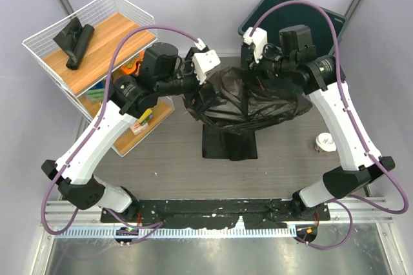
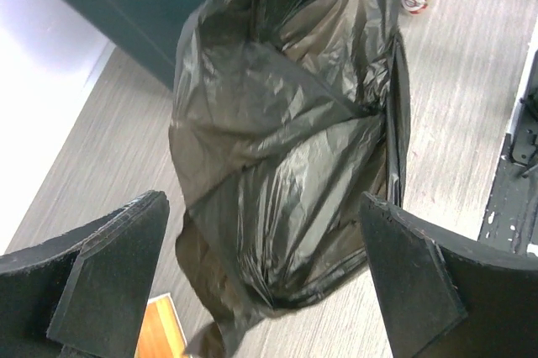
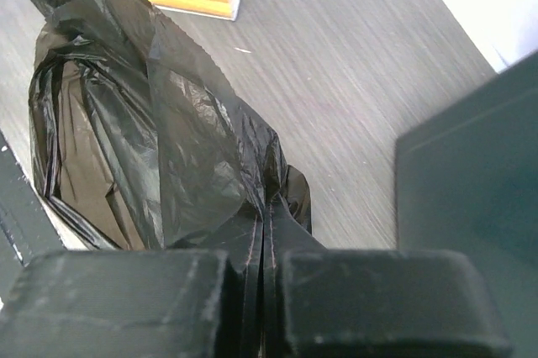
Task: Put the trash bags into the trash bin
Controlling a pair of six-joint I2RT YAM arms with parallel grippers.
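Note:
A large crinkled black trash bag (image 1: 248, 104) hangs over the table centre, its lower end trailing onto a flat black sheet (image 1: 229, 144). My right gripper (image 1: 261, 80) is shut on the bag's upper edge; in the right wrist view the pads (image 3: 252, 244) pinch a fold of the bag (image 3: 151, 139). My left gripper (image 1: 205, 99) stands wide open at the bag's left side. In the left wrist view the bag (image 2: 286, 139) lies beyond and between the spread fingers (image 2: 109, 274), untouched. The dark green trash bin (image 1: 335, 20) stands at the back right, just behind the right gripper.
A white wire shelf rack (image 1: 39, 42) stands at the left, with a rolled black bag (image 1: 74, 41) on its wooden top shelf and coloured packets on the lower shelf. A small white cup (image 1: 324, 142) sits beside the right arm. The bin wall (image 3: 471, 190) is close to the right gripper.

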